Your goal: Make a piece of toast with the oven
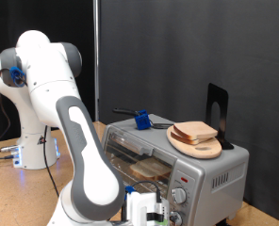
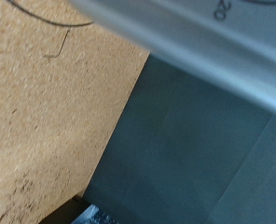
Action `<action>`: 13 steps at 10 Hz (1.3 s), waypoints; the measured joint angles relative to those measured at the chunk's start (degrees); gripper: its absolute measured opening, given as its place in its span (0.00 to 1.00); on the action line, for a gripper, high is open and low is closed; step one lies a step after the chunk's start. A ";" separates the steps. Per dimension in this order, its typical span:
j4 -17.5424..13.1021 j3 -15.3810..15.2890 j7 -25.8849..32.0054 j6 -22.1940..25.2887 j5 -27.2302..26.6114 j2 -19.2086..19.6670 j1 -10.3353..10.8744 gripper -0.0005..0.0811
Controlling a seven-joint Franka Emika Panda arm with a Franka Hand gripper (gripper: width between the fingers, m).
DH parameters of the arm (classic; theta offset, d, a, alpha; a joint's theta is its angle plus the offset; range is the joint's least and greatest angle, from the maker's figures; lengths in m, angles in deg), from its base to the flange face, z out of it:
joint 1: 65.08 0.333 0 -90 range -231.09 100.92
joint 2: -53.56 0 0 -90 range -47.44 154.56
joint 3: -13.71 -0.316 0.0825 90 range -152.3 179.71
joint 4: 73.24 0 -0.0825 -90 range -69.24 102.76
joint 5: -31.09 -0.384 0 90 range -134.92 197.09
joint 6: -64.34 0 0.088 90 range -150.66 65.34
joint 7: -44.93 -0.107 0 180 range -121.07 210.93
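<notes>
The silver oven (image 1: pixel 210 169) stands at the exterior view's right on a wooden table. A tan slice that looks like the piece of toast (image 1: pixel 149 169) lies on the rack inside, seen at the glass front. Two more bread slices rest on a round wooden board (image 1: pixel 207 148) on the oven's roof. My gripper (image 1: pixel 147 211) hangs low at the exterior view's bottom, just in front of the oven's knobs (image 1: pixel 181 179). The wrist view shows the oven's silver panel edge (image 2: pixel 194 47) with a printed dial number; no fingers show clearly there.
A blue tool with a black handle (image 1: pixel 139 120) and a black upright bracket (image 1: pixel 217 104) sit on the oven's roof. The wrist view shows the wooden tabletop (image 2: pixel 45 112) ending at an edge, with a dark curtain (image 2: pixel 194 149) beyond. A black curtain backs the scene.
</notes>
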 joint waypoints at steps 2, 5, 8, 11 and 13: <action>0.18 0.05 -2.25 0.05 1.35 -0.27 0.05 0.98; 0.21 0.13 -6.20 0.04 3.87 -0.59 0.08 0.98; 0.21 0.43 -9.21 -0.60 5.73 -0.96 0.34 0.98; 0.22 0.92 -10.24 -1.35 6.50 -1.36 0.80 0.98; 0.15 0.87 -6.51 -2.01 5.97 -1.46 0.84 0.98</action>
